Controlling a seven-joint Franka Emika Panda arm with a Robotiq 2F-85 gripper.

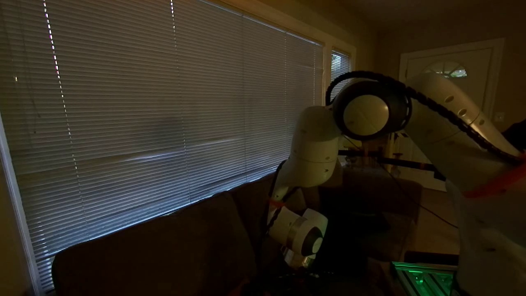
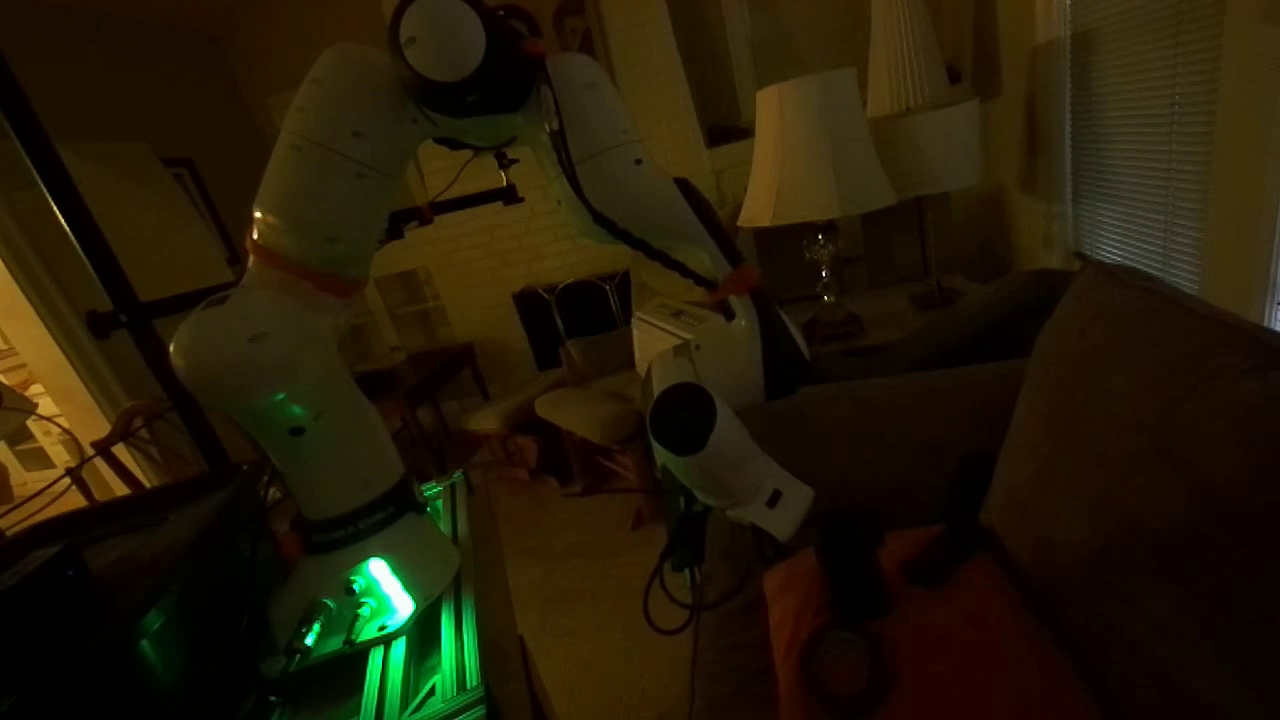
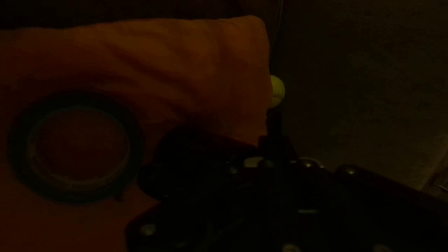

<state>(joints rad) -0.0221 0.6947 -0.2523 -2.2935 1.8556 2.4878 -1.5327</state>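
In the wrist view my gripper is nearly shut, its dark fingers slightly apart, most likely stopped by something between them that cannot be made out. The tips lie along the right edge of an orange cloth. Just beyond them a yellow-green ball peeks out from behind that edge, its left part hidden; contact cannot be made out. A dark teal ring, like a tape roll, lies flat on the cloth at left. Between ring and gripper sits a black object, its shape lost in the dark. The orange cloth also appears in an exterior view.
The room is very dim. A brown sofa with a back cushion runs along the window blinds. Shaded lamps stand behind the arm. A cable loops below the wrist. The base stands on a green-lit metal frame.
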